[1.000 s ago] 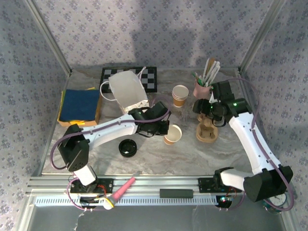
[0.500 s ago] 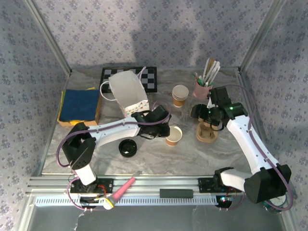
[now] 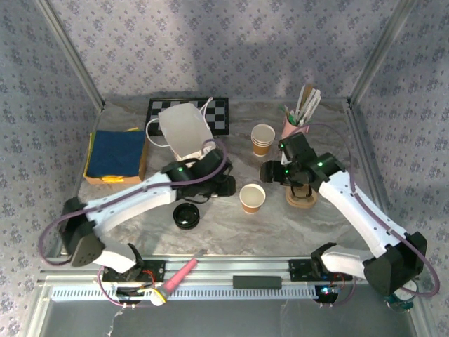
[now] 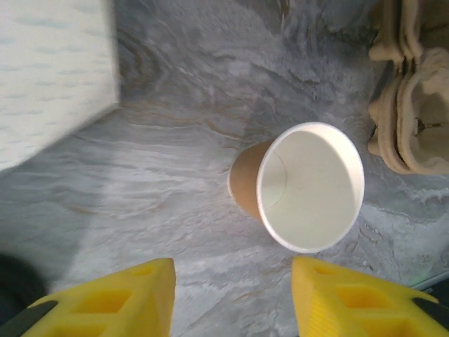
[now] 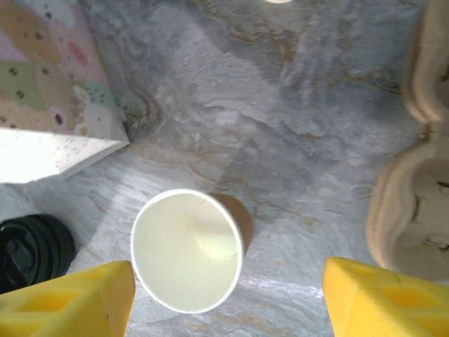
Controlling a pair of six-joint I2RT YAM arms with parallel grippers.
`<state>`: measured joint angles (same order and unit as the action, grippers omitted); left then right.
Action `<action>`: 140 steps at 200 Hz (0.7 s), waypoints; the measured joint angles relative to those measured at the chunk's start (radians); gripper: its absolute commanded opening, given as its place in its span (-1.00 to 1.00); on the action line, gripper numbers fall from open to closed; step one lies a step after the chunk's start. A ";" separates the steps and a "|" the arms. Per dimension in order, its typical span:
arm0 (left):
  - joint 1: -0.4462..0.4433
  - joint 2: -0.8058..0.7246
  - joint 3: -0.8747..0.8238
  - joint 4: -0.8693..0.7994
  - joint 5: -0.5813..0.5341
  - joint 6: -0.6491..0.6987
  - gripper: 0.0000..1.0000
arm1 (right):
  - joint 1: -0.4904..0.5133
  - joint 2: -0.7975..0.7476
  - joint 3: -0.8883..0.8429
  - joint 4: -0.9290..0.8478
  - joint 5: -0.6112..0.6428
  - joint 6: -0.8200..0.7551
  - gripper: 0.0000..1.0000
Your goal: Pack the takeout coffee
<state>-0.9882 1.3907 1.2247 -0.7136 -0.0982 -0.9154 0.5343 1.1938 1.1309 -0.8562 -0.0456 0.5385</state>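
Observation:
The takeout coffee (image 3: 252,197) is a small tan paper cup with a white inside, standing upright and lidless on the marble table. My left gripper (image 3: 229,186) is just left of it, open. In the left wrist view the cup (image 4: 309,186) stands free beyond the yellow fingertips (image 4: 133,295), and nothing is between them around the left gripper (image 4: 233,298). My right gripper (image 3: 271,173) hovers up and right of the cup, open. In the right wrist view the cup (image 5: 186,249) lies below, near the left fingertip (image 5: 70,302) of the right gripper (image 5: 228,302).
A stack of nested cups (image 3: 263,138) stands behind. A cardboard cup carrier (image 3: 303,195) sits right of the cup, black lids (image 3: 186,215) to its left. A white paper bag (image 3: 186,131), a checkerboard (image 3: 221,112), a blue cloth (image 3: 117,153) and a pink utensil holder (image 3: 295,128) line the back.
My left gripper has let go of the cup and drawn back to the left; the cup now stands free. My right arm has swung left toward the cup.

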 measured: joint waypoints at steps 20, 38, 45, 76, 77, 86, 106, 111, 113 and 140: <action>0.007 -0.148 -0.074 -0.071 -0.053 -0.056 -0.22 | 0.065 0.027 0.019 0.010 0.027 0.012 0.44; 0.026 -0.249 -0.164 -0.145 -0.083 -0.112 -0.29 | 0.116 0.058 0.038 0.020 0.055 0.020 0.45; 0.038 -0.275 -0.199 -0.168 -0.085 -0.127 -0.29 | 0.136 0.070 0.050 0.026 0.067 0.022 0.45; 0.150 -0.349 -0.368 -0.235 -0.074 -0.172 -0.30 | 0.196 0.112 0.087 0.054 0.094 0.023 0.45; 0.154 -0.350 -0.371 -0.235 -0.074 -0.172 -0.30 | 0.197 0.113 0.088 0.055 0.094 0.022 0.46; 0.196 -0.359 -0.406 -0.235 -0.059 -0.175 -0.30 | 0.204 0.124 0.097 0.058 0.097 0.022 0.46; 0.271 -0.361 -0.469 -0.220 -0.023 -0.174 -0.30 | 0.211 0.150 0.110 0.066 0.105 0.022 0.46; 0.279 -0.359 -0.477 -0.216 -0.017 -0.174 -0.30 | 0.212 0.154 0.111 0.068 0.108 0.022 0.46; 0.282 -0.358 -0.480 -0.214 -0.016 -0.173 -0.31 | 0.212 0.156 0.111 0.068 0.109 0.022 0.46; 0.291 -0.325 -0.484 -0.184 0.012 -0.162 -0.33 | 0.214 0.161 0.111 0.068 0.119 0.022 0.46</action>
<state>-0.6971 1.0653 0.7410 -0.8978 -0.0860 -1.0771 0.7486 1.3548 1.2423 -0.7883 0.0738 0.5606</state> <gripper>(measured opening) 0.337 0.731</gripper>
